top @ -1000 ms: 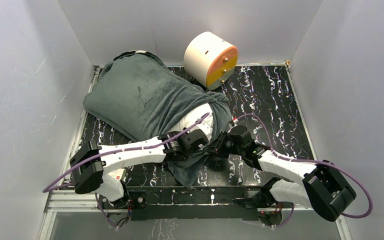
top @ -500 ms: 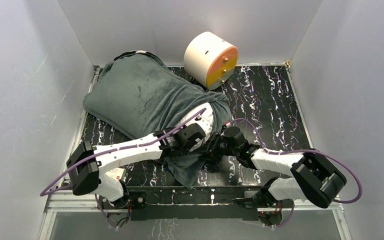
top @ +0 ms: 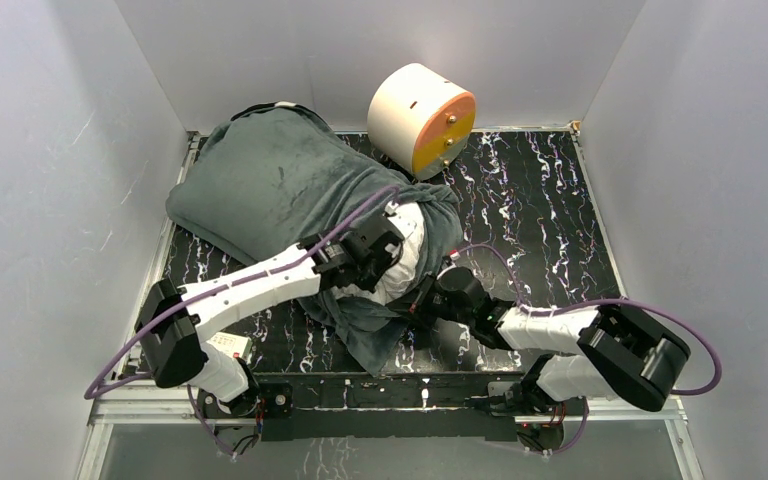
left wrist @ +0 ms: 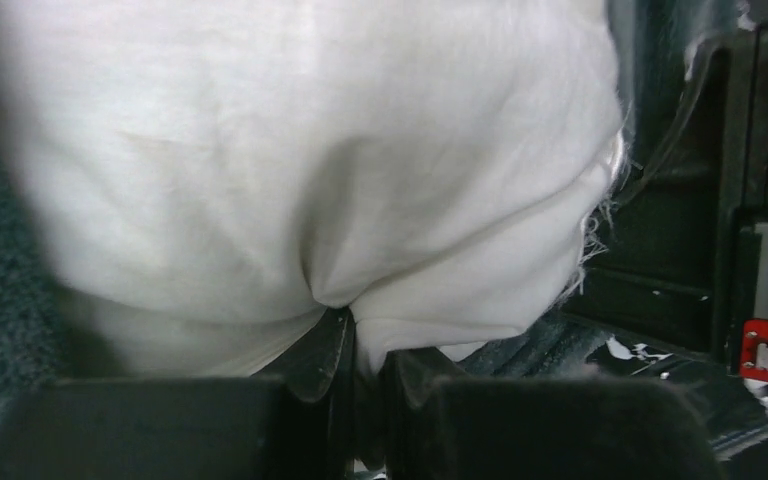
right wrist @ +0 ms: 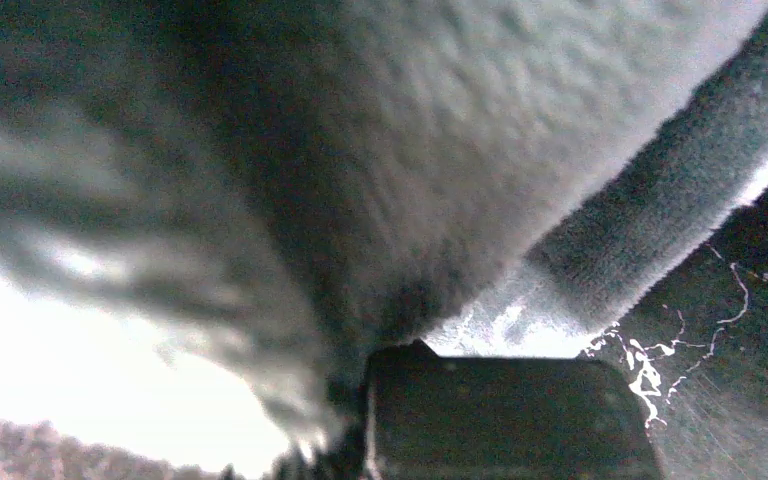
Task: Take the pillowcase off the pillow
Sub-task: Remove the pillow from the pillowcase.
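Note:
The pillowcase (top: 280, 190), dark grey side up, covers most of the pillow at the table's back left. A white end of the pillow (top: 412, 238) sticks out of its open mouth near the middle. My left gripper (top: 390, 243) sits on that end. In the left wrist view it (left wrist: 365, 350) is shut on a fold of the white pillow (left wrist: 310, 150). My right gripper (top: 423, 300) is just in front, at the pillowcase's hanging edge. In the right wrist view grey plush pillowcase (right wrist: 410, 150) fills the frame and runs down beside one dark finger (right wrist: 500, 420); the other finger is hidden.
A cream-and-orange cylinder (top: 422, 120) lies on its side at the back middle. The black marbled table (top: 540, 200) is walled in by white panels on three sides. A loose flap of the pillowcase (top: 375, 345) reaches toward the near edge between the arms.
My left gripper has moved toward the back with the pillow's white end in it. My right gripper has shifted left under the pillowcase's edge and closed on it.

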Controlling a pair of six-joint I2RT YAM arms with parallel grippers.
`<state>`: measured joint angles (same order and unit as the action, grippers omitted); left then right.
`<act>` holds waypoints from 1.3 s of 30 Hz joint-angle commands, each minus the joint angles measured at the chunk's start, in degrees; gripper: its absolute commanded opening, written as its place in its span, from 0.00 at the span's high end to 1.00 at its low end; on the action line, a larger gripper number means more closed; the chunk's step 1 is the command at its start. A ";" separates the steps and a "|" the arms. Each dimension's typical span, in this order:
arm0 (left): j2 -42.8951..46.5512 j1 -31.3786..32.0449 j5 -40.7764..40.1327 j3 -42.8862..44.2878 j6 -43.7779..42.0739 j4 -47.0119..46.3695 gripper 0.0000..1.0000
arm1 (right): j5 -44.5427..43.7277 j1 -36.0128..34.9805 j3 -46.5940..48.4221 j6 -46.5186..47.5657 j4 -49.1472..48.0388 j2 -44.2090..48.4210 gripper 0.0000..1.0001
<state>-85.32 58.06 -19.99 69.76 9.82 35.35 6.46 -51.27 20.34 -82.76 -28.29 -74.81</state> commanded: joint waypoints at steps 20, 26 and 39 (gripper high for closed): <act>-8.54 -9.02 8.48 31.37 6.01 -3.45 1.00 | -12.44 -15.80 11.65 23.18 23.94 -2.83 1.00; -9.83 -10.06 8.03 34.53 6.57 -2.40 1.00 | -12.47 -16.26 13.06 28.14 27.78 -8.61 1.00; 14.46 -10.04 38.04 4.87 0.79 3.36 1.00 | -6.83 -1.61 -6.52 10.51 -10.48 -0.63 1.00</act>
<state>-83.64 48.21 3.57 82.70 10.98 43.83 -9.47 -56.14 22.37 -66.37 -24.36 -75.35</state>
